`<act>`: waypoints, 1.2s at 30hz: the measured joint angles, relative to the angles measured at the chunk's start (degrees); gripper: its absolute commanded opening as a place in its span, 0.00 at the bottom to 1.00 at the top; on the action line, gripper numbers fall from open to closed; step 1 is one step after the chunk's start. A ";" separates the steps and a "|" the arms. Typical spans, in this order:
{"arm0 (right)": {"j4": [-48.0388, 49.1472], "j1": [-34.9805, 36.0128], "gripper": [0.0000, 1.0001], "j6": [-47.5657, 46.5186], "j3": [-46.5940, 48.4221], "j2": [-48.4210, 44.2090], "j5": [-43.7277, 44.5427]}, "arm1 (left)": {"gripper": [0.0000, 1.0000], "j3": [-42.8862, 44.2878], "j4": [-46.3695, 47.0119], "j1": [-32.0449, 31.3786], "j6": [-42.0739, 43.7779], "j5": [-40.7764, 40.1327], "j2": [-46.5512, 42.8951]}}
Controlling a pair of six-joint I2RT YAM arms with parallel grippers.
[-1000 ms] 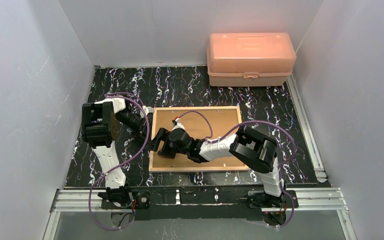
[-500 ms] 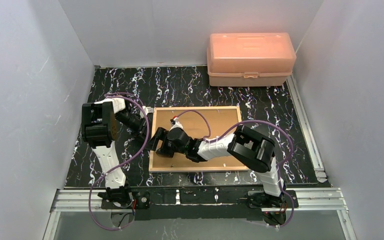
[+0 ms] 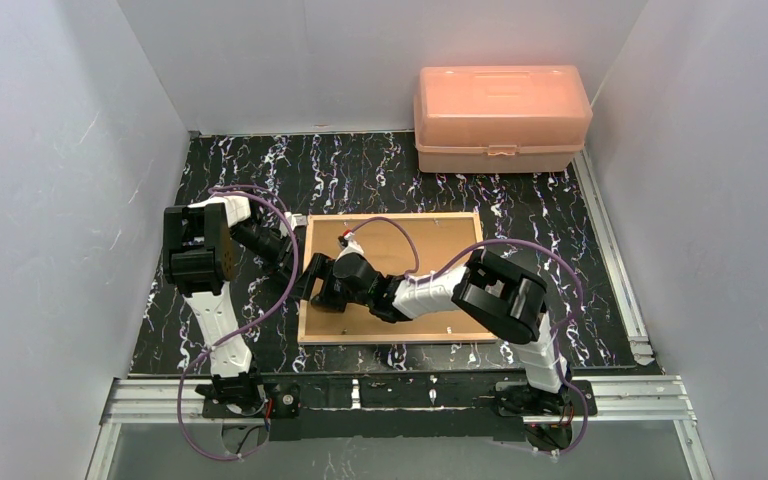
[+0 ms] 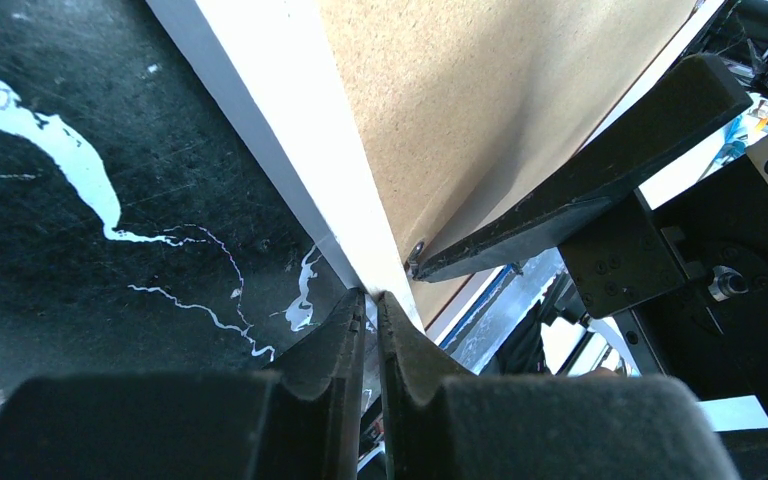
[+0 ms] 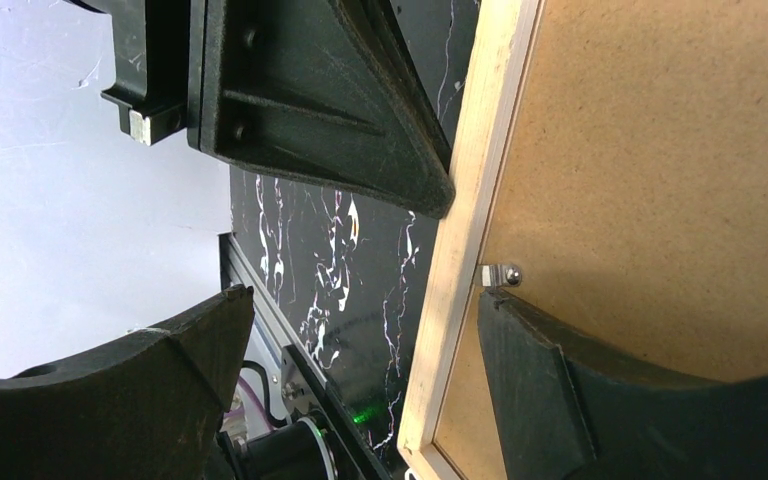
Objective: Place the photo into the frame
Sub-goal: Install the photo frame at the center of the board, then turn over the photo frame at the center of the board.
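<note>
The frame lies face down in the middle of the black, white-veined table, long sides running left to right. Its light wood back forms a thin border around a plain brown backing board that sits inside it. From the left wrist view the outer side of the frame is white, with the speckled fibre surface of the board above it. A small metal retaining tab sits on the board just inside the left rail. The right gripper reaches across the board to that left rail with its jaws spread wide and nothing held. One finger is over the board with its tip at the tab, and the other is out over the table. The left gripper has its fingers pressed almost together, tips against the outer edge of the same rail. A translucent orange lidded plastic box stands at the far right of the table, well apart from the frame.
</note>
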 measured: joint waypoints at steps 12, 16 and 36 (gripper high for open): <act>0.42 -0.46 0.89 -0.17 0.52 0.55 -0.83 | 0.06 0.00 -0.13 0.04 0.20 0.04 0.00; 0.35 -0.48 0.91 -1.64 0.72 0.55 -1.44 | 0.12 0.13 -0.52 0.07 0.24 -0.02 0.00; -35.60 -0.20 0.80 -57.11 -10.95 -38.14 -5.92 | 0.98 8.44 -9.75 2.64 4.04 1.05 -12.39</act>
